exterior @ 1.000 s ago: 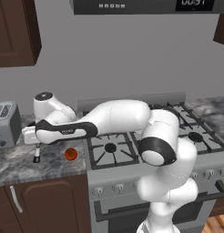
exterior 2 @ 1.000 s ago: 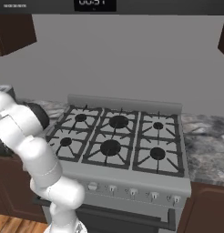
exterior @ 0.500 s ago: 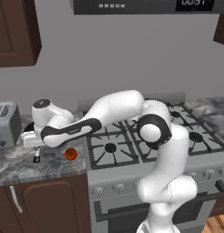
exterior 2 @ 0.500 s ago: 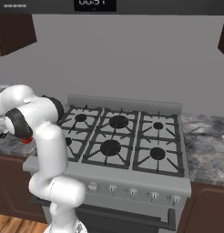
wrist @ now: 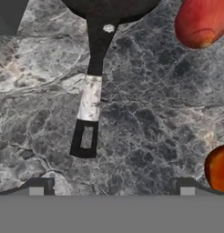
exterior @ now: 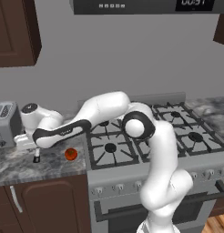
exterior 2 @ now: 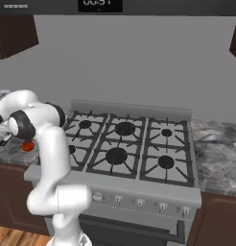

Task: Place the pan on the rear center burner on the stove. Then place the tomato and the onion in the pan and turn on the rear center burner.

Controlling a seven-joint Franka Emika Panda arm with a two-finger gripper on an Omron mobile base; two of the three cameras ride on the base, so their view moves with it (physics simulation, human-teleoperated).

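Observation:
In the hand view the black pan (wrist: 109, 5) lies at the top edge. Its thin handle (wrist: 90, 98) runs down toward me, with a pale stretch and a dark loop at the end. My gripper (wrist: 111, 189) hovers open over the marble counter, just short of the handle's end, with nothing between its fingers. The pinkish-red onion (wrist: 201, 22) lies beside the pan, and the orange-red tomato (wrist: 218, 168) is closer, off to the right. The tomato (exterior: 71, 154) also sits left of the stove (exterior: 132, 175). The rear center burner (exterior 2: 124, 128) is bare.
A silver toaster (exterior: 4, 123) stands at the counter's far left, close to my hand. My arm stretches across the stove's left side. Dark cabinets (exterior: 16, 32) hang above, and marble counter (exterior 2: 216, 153) continues right of the stove.
The arm's elbow has risen and its links have swung. The hand has stayed low over the counter by the toaster. The gripper has stayed open.

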